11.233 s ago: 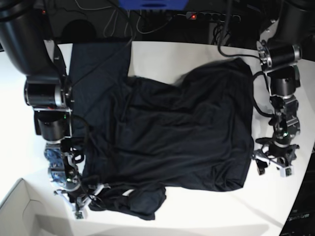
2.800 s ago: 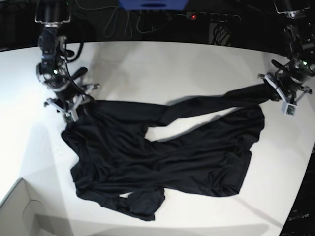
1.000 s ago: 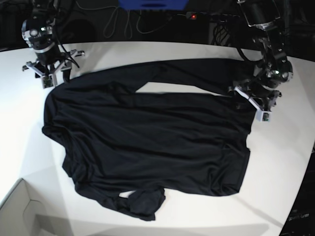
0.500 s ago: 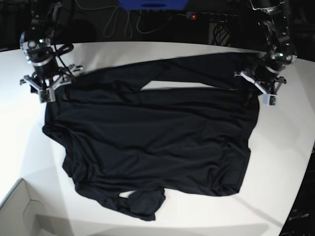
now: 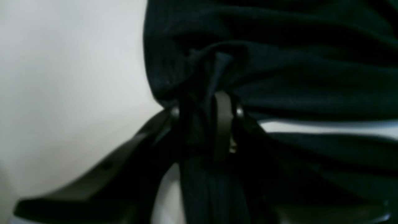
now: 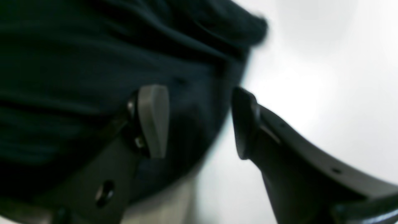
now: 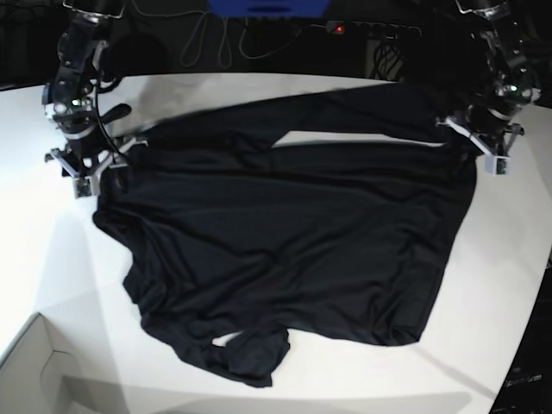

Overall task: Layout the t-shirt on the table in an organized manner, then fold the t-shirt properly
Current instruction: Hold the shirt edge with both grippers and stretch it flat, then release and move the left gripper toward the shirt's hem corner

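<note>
A: Right wrist view blurred; shirt (image 6: 93, 62) edge smeared, right claw (image 6: 199, 124) arm cut by frame bottom.
B: Left claw (image 5: 205, 124) tips buried in folds. In base view, table (image 7: 259, 95) corners cropped, bunched sleeve too dark to read.

robotics lab, cables (image 7: 216, 39), power strip (image 7: 371, 28)

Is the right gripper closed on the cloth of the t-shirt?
No, in the right wrist view the right gripper stands open, its fingers apart over the edge of the t-shirt without pinching it.
</note>
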`<action>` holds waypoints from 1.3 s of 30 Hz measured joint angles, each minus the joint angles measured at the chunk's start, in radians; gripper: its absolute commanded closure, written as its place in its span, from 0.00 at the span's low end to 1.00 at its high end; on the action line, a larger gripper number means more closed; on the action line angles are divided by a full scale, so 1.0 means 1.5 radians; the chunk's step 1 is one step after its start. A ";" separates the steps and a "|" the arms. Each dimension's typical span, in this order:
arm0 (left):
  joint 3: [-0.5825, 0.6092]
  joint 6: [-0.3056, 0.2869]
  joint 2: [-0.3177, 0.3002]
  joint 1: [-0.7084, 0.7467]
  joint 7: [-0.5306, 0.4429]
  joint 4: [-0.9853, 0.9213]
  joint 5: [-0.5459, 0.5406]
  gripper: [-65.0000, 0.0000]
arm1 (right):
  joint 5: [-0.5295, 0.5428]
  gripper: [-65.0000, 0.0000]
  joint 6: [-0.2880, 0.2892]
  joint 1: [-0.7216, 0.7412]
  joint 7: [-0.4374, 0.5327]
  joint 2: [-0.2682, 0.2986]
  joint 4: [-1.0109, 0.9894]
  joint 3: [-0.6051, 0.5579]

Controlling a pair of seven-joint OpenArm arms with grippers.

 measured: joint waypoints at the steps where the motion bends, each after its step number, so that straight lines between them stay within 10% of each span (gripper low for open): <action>1: -0.003 0.000 -0.001 -0.001 0.004 0.000 0.002 0.80 | -0.001 0.50 0.001 -0.002 -0.002 0.000 -0.010 0.000; 33: -0.075 0.008 0.007 -0.006 0.068 0.159 0.040 0.79 | 0.005 0.50 0.002 -0.103 -0.002 -0.039 0.187 -0.007; 39: -0.076 0.013 0.008 -0.136 0.071 0.171 0.044 0.79 | 0.003 0.50 0.001 -0.122 -0.003 -0.050 0.187 -0.007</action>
